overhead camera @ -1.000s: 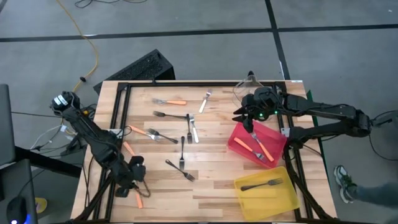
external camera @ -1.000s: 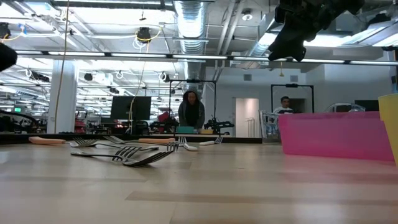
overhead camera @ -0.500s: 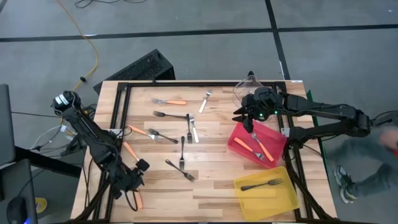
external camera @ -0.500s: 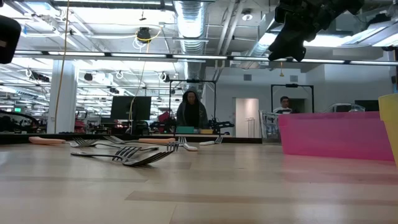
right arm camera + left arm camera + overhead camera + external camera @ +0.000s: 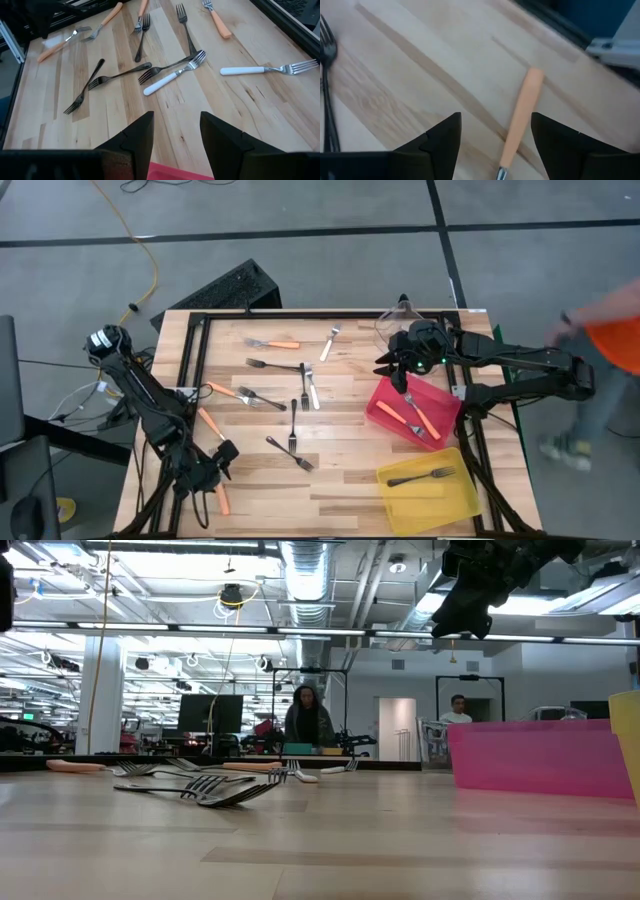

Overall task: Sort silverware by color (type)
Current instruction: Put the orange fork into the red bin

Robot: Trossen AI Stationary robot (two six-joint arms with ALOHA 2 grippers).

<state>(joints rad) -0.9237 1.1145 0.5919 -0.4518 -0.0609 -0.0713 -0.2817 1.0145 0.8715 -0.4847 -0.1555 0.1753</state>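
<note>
Loose forks (image 5: 290,395) lay scattered across the table's (image 5: 340,480) left and middle parts. At its right stood one bin (image 5: 440,408) with two forks in it; a second bin (image 5: 455,492), nearer the front, held one fork (image 5: 421,477)

Two dark jointed arms (image 5: 150,405); black wedge-shaped fingers (image 5: 442,142) (matte, angular); green light at right wrist.

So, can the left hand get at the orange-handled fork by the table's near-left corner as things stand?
Probably yes. The left hand is open and hovers right over the orange-handled fork, its handle lying between the dark fingers on bare wood, with nothing across it.
</note>
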